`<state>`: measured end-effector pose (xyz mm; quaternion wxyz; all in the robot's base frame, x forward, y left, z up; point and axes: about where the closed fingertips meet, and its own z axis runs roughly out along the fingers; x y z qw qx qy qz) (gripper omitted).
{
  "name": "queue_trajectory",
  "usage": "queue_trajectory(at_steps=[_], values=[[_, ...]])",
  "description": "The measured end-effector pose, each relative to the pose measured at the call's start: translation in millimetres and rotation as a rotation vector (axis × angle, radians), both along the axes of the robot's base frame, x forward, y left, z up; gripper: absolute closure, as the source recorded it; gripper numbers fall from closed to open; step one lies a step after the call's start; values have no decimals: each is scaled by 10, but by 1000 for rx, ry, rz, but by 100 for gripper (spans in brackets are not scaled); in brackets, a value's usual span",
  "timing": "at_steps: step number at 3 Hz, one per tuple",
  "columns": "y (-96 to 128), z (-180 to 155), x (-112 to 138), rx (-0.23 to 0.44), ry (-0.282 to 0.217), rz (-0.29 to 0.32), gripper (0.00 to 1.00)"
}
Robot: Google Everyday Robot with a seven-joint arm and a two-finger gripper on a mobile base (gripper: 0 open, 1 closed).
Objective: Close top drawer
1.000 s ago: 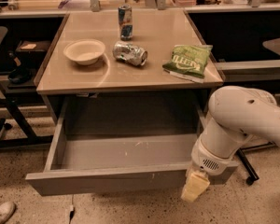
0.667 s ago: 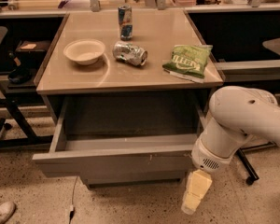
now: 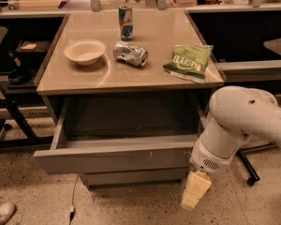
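The top drawer (image 3: 114, 159) is a wide grey drawer under the tan table (image 3: 154, 78). It stands partly open, with its plain front pulled out toward me and a strip of its dark inside (image 3: 126, 123) showing. My gripper (image 3: 195, 191) hangs from the white arm (image 3: 239, 121) at the lower right. It is just in front of the right end of the drawer front, well above the floor, with nothing held in it.
On the table are a white bowl (image 3: 84, 51), a crushed can (image 3: 130, 53), an upright can (image 3: 125, 22) and a green chip bag (image 3: 189, 60). A lower drawer front (image 3: 133, 176) sits beneath. There is a chair (image 3: 0, 78) at the left, a shoe (image 3: 2, 213) at the bottom left and a chair leg with a wheel (image 3: 250, 177) at the right.
The top drawer has slid inward and sticks out much less than a second ago. My gripper has stayed at the drawer's right end, shifting slightly.
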<state>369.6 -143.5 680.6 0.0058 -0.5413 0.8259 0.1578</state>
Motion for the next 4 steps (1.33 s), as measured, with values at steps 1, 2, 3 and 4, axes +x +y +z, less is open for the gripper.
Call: queue_trajectory(at_steps=[1, 2, 3, 4], values=[[0, 0, 0, 0, 0, 0, 42], [0, 1, 0, 0, 0, 0, 65], [-23, -22, 113, 4, -34, -2, 88], [-84, -46, 267, 7, -65, -13, 100]])
